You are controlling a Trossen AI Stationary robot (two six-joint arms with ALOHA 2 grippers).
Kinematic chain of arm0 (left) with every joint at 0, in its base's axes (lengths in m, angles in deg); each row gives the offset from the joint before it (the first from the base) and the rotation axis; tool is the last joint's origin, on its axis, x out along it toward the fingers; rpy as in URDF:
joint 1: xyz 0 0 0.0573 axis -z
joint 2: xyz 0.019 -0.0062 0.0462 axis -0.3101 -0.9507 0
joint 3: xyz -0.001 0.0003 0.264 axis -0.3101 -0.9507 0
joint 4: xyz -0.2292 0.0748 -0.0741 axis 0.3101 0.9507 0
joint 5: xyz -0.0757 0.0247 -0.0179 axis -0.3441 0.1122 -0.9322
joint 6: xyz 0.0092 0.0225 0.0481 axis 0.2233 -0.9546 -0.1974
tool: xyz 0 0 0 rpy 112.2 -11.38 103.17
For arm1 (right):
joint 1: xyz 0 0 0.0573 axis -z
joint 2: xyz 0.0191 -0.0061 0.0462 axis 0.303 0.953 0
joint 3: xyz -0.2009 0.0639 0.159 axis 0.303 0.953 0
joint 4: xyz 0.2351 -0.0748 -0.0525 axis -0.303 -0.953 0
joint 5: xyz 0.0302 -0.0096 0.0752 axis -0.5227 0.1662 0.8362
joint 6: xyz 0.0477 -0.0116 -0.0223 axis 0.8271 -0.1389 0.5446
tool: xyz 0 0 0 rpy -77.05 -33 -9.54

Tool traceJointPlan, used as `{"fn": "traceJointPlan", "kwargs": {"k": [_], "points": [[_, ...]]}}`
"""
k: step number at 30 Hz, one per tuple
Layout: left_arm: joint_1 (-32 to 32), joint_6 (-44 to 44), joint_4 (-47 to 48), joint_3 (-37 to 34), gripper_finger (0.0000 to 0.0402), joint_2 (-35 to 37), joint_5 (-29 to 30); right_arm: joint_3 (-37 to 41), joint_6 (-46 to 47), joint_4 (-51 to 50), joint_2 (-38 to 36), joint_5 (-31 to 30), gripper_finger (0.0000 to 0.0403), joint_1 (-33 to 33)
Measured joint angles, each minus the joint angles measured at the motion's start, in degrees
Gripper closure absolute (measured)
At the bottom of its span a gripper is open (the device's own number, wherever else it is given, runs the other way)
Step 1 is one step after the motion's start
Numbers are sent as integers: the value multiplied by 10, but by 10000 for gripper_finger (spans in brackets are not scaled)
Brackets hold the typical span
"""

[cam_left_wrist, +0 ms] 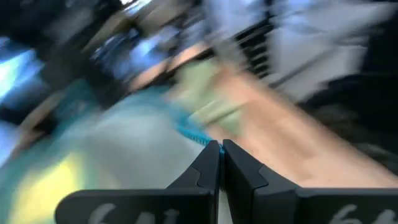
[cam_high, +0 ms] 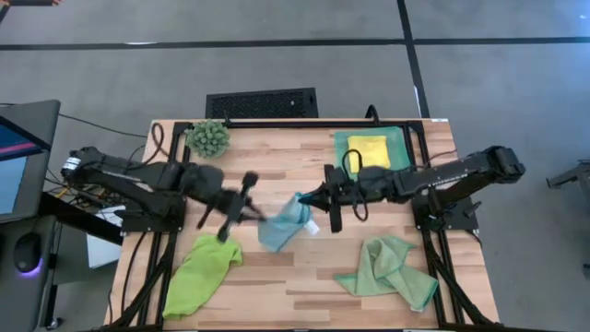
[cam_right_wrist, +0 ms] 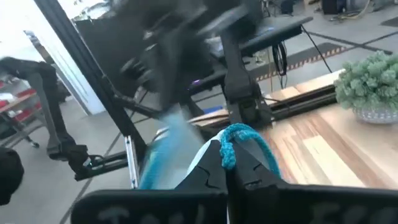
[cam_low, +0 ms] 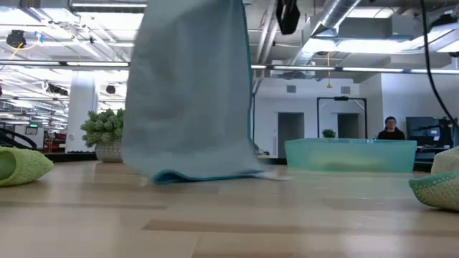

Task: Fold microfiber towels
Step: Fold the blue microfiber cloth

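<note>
Light blue towel (cam_high: 284, 224) lifted at table centre, hem brushing wood | left gripper (cam_high: 261, 215) pinches its 9 o'clock corner, right gripper (cam_high: 301, 197) its 1 o'clock corner | step: spreading before the fold | next, I judge: lay flat.

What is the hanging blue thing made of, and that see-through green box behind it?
The light blue towel looks like soft, matte cloth: it hangs limp and folds. The tray looks like stiff, frosted teal plastic: straight walls, light glowing through.
</note>
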Motion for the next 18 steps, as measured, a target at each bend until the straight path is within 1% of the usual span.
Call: {"fn": "traceJointPlan", "kwargs": {"k": [1,2,4,5,6,7,9,10,13,15,17,18], "points": [[1,-16,-6,1,401,2,-5,0,-1,6,0,-4,399,2],[-1,-22,-9,1,401,8,32,0,-1,9,0,-16,399,8],[-32,-30,-14,1,401,18,167,-5,1,5,0,-31,401,38],[-64,-48,-26,2,401,17,213,-13,1,5,0,-32,401,60],[-95,-63,-32,2,401,15,227,-23,2,7,0,-38,401,88],[-124,-70,-33,2,401,15,216,-34,2,8,2,-45,401,116],[-192,-72,-34,15,401,14,145,-66,-12,6,16,-42,401,166],[-229,-72,-38,26,401,14,113,-81,-23,-5,22,-29,401,193],[-333,-44,-40,84,401,3,57,-150,-35,-25,38,16,401,253],[-366,-6,-11,137,402,0,2,-200,-24,-61,40,40,401,281],[-369,22,36,172,401,4,-56,-234,-3,-129,40,43,401,284],[-360,32,68,175,401,4,-69,-243,8,-168,39,43,401,275]]}}
